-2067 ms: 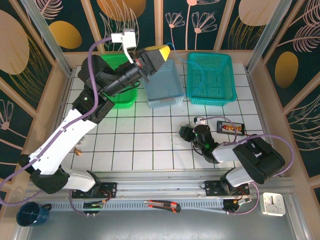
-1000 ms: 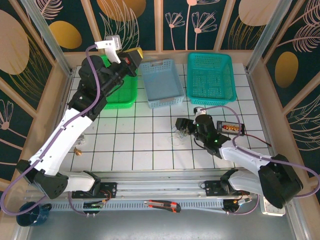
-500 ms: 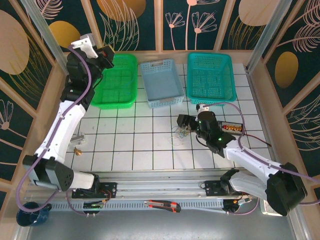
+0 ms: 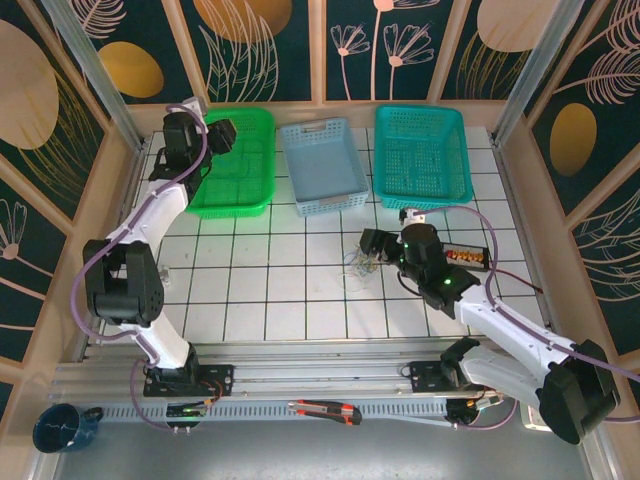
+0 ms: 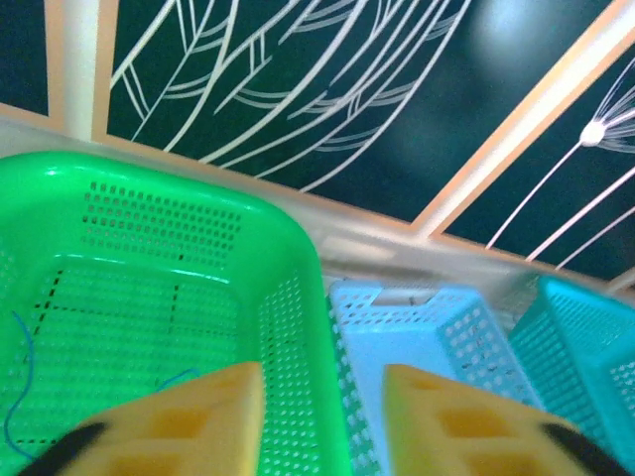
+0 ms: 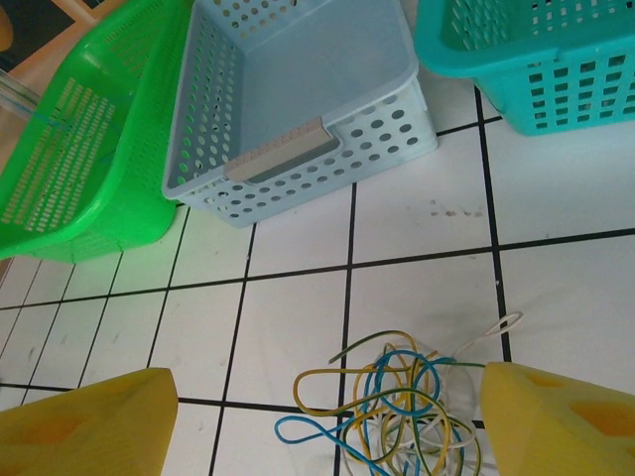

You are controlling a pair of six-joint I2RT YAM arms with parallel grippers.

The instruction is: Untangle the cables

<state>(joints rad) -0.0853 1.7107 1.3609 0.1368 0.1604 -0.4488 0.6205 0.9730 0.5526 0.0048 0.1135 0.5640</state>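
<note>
The cables (image 6: 405, 415) lie in a loose tangle of blue, yellow, green and white wires on the white tiles, seen in the top view as cables (image 4: 355, 268) mid-table. My right gripper (image 6: 322, 428) hovers well above them, open, one yellow finger (image 6: 84, 421) on each side and nothing gripped. It sits at the tangle's right edge as right gripper (image 4: 372, 246). My left gripper (image 4: 217, 134) is over the far left of the green basket (image 4: 245, 205), open with nothing between its fingers (image 5: 169, 421). A thin blue wire (image 5: 18, 369) lies inside the green basket (image 5: 298, 327).
A blue-grey basket (image 4: 322, 165) and a teal basket (image 4: 422, 155) stand along the back beside the green one. A black connector block (image 4: 462, 256) lies right of the right gripper. A cutter knife (image 4: 325, 410) and a mug (image 4: 62, 428) sit at the near rail.
The left arm has swung left, from beside the blue-grey basket to the green basket's far left corner, and its jaws have opened. The right gripper has risen over the tangle.
</note>
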